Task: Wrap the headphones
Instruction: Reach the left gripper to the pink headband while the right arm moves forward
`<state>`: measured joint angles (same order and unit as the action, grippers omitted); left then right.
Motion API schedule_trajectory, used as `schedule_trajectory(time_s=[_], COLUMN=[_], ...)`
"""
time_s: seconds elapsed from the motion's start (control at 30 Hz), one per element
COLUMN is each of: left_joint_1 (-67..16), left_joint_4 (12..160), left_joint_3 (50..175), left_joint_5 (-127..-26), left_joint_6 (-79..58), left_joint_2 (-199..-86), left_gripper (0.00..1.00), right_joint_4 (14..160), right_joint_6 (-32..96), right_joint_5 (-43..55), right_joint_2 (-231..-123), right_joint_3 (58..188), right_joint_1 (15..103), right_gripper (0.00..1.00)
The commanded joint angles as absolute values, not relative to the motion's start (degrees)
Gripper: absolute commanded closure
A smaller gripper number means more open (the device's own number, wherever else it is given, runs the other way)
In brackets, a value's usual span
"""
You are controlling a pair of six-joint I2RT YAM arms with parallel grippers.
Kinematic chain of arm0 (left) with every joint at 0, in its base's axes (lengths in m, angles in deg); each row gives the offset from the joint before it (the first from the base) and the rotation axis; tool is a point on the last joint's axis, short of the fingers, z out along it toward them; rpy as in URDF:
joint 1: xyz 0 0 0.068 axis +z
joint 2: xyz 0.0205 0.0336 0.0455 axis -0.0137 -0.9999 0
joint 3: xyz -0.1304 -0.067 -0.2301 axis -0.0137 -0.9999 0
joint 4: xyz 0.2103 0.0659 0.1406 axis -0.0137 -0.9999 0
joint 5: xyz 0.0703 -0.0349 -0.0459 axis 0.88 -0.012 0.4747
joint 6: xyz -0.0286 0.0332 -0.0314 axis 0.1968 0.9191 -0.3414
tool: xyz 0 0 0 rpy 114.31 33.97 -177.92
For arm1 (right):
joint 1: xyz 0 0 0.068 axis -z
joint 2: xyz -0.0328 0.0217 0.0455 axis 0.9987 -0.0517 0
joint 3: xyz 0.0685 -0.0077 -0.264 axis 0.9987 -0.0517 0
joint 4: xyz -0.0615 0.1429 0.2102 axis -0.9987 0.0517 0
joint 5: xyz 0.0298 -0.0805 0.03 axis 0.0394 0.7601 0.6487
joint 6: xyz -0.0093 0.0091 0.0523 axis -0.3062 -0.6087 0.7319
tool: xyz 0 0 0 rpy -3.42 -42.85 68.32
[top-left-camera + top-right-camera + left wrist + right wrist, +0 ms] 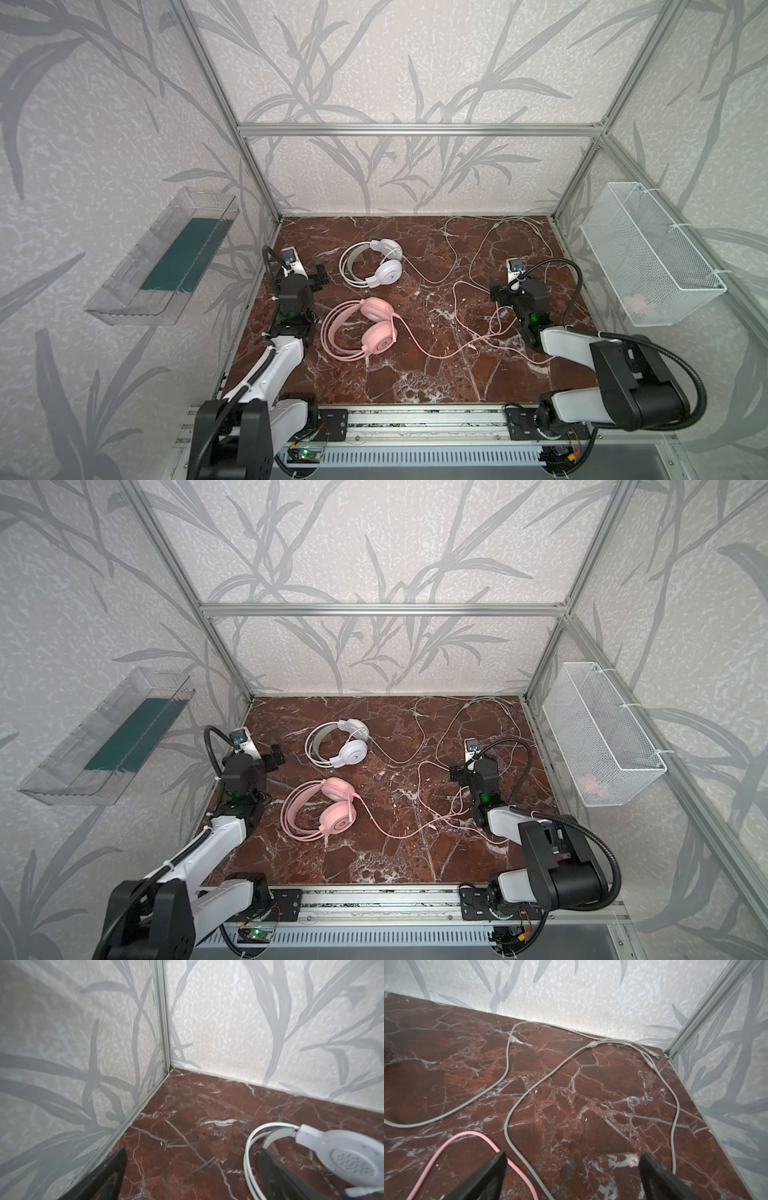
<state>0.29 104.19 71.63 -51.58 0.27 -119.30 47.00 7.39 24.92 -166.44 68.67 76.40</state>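
Two headphones lie on the red marble table (457, 374). The white headphones (376, 264) (340, 746) are toward the back. The pink headphones (368, 328) (330, 808) lie nearer the front. Their thin cables trail loose to the right; the white cable (508, 1057) loops to the back corner and the pink cable (469, 1132) curls beside it. My left gripper (318, 276) (193, 1149) stands open just left of the white headphones (342, 1157), holding nothing. My right gripper (500, 293) (573, 1153) is open above the cables, touching neither.
A clear plastic bin (162, 266) hangs on the left wall. A white wire basket (648, 253) hangs on the right wall with something pink in it. Aluminium frame posts and papered walls close in the table on three sides.
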Motion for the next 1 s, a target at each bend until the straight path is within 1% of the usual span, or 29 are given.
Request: schedule_trajectory(time_s=[0.0,0.07,0.13,0.27,0.4,0.5,0.8,0.97], left_joint_1=[-0.22,-0.42,-1.11,-4.75,-9.32,-11.15,-11.61,-11.43], left_joint_4=[74.71,60.22,50.17,37.49,32.01,30.63,24.82,26.36], left_joint_3=[82.33,89.79,94.70,98.96,98.95,97.87,94.24,89.63], left_joint_5=[-52.74,-53.31,-55.90,-58.40,-59.49,-63.58,-72.53,-72.76], left_joint_6=[-5.89,-12.76,-16.88,-23.94,-29.21,-31.86,-33.84,-34.46], left_joint_2=[-115.49,-115.93,-117.46,-120.61,-123.43,-126.07,-136.19,-139.73], left_gripper=[0.02,0.02,0.02,0.02,0.02,0.01,0.01,0.01], right_joint_4=[57.25,62.70,65.88,70.28,71.46,71.78,72.71,73.71], right_joint_6=[5.52,5.94,6.37,6.34,5.98,6.74,7.57,7.61], right_joint_5=[26.19,25.76,23.70,20.77,18.97,17.74,17.24,17.42], right_joint_2=[-161.23,-158.79,-157.12,-155.73,-155.79,-155.96,-156.85,-157.28], right_joint_3=[73.08,75.56,77.22,80.30,81.91,82.68,83.25,83.61], right_joint_1=[74.64,73.78,73.25,71.72,70.19,69.42,67.57,66.92], right_gripper=[0.01,0.01,0.01,0.01,0.01,0.01,0.01,0.01])
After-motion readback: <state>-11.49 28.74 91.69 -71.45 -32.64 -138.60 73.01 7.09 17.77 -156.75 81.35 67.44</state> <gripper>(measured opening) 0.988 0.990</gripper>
